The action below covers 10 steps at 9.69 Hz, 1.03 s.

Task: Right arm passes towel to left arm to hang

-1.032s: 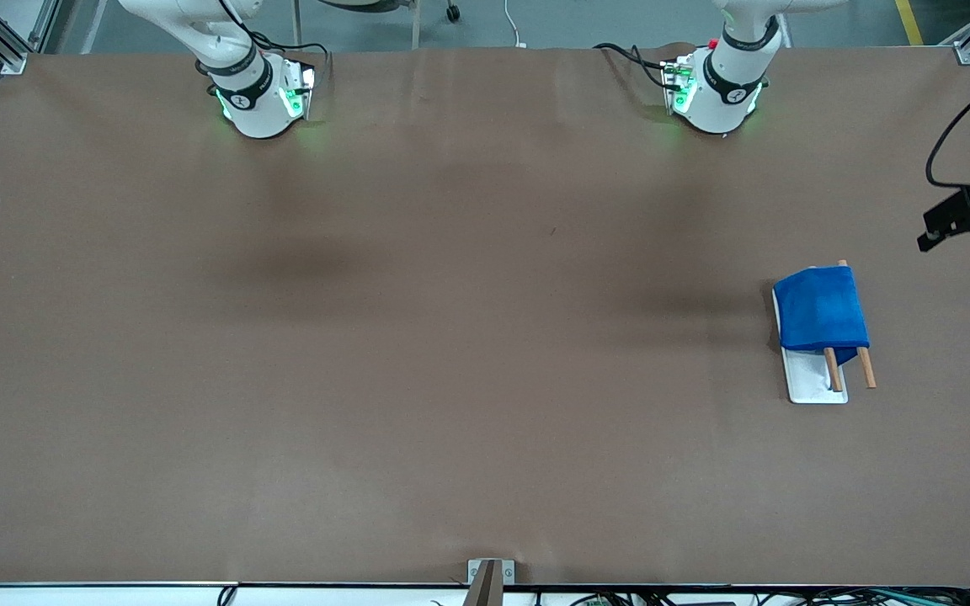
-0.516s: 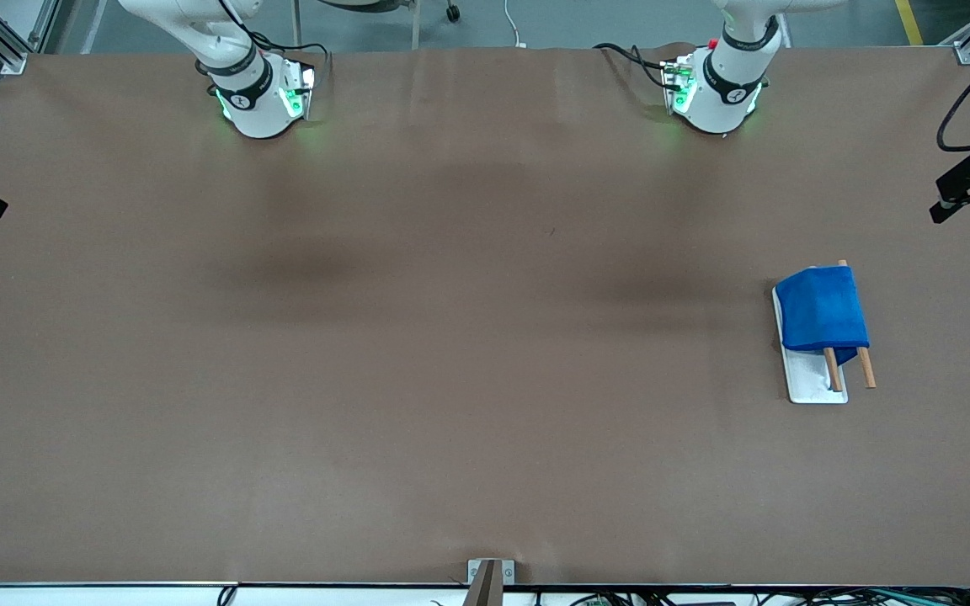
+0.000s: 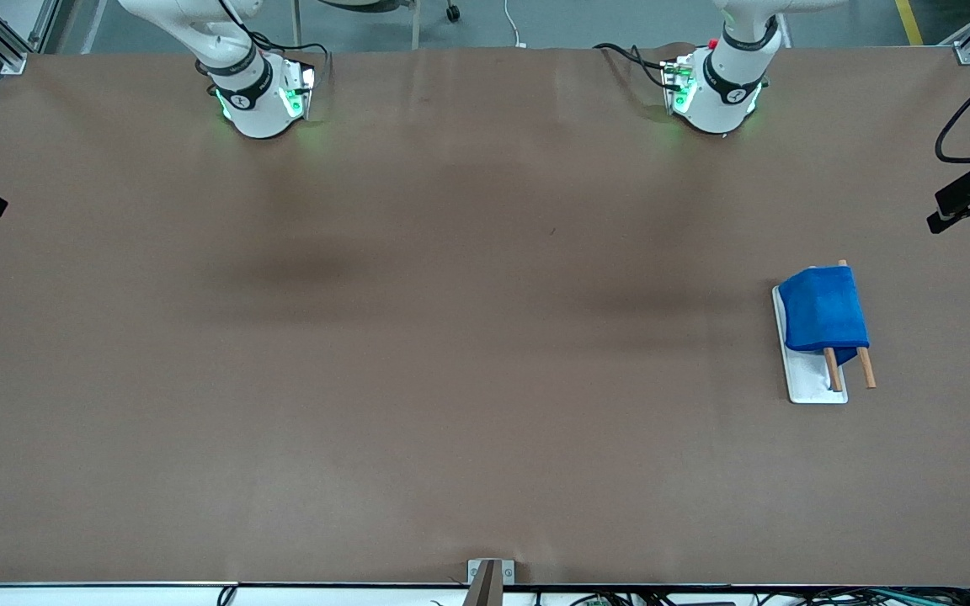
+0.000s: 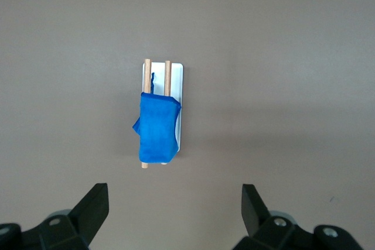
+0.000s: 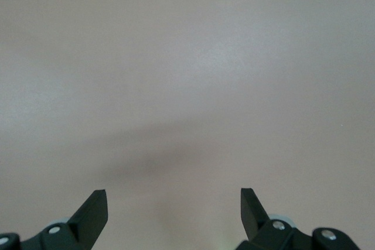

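The bright blue towel [image 3: 822, 310] hangs folded over two wooden rods [image 3: 866, 368] of a small rack with a white base [image 3: 813, 385], toward the left arm's end of the table. In the left wrist view the towel [image 4: 158, 128] lies over the rods [image 4: 167, 77] well below my left gripper [image 4: 174, 203], which is open, empty and high above the table. A black part of it shows at the front view's edge [image 3: 969, 200]. My right gripper [image 5: 174, 203] is open and empty, high over bare table at the right arm's end.
The brown table [image 3: 451, 337] carries only the rack. The two green-lit arm bases [image 3: 258, 101] [image 3: 716, 93] stand along the robots' edge. A metal bracket [image 3: 489, 576] sits at the edge nearest the front camera.
The black part of the left gripper at the front view's edge rose toward the robots' side, then dropped back slightly. The towel and rack have not moved.
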Tool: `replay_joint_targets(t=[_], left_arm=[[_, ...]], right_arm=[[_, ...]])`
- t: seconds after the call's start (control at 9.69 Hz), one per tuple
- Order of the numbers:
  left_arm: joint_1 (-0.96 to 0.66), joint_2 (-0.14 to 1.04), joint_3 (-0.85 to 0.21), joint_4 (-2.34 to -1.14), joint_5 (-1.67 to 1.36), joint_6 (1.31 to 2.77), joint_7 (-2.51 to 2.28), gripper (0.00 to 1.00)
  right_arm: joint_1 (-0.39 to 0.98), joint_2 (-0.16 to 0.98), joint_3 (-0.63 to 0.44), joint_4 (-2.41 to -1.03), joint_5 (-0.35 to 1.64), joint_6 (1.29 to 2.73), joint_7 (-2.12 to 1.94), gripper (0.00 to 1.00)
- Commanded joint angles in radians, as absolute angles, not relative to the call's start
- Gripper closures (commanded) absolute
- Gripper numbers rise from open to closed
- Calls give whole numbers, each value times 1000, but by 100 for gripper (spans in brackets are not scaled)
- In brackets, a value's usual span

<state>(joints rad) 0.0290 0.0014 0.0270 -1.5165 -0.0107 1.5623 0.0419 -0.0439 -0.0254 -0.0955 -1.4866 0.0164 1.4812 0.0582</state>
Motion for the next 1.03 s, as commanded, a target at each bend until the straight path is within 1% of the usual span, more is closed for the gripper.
replay_joint_targets(t=[0.0, 0.93], left_arm=[[6, -14, 26, -1565, 9, 1554, 29, 0], [9, -12, 5, -1578, 34, 1562, -57, 0]], right_arm=[[-46, -23, -89, -1474, -3, 1474, 51, 0], [-46, -23, -89, -1476, -3, 1474, 54, 0]])
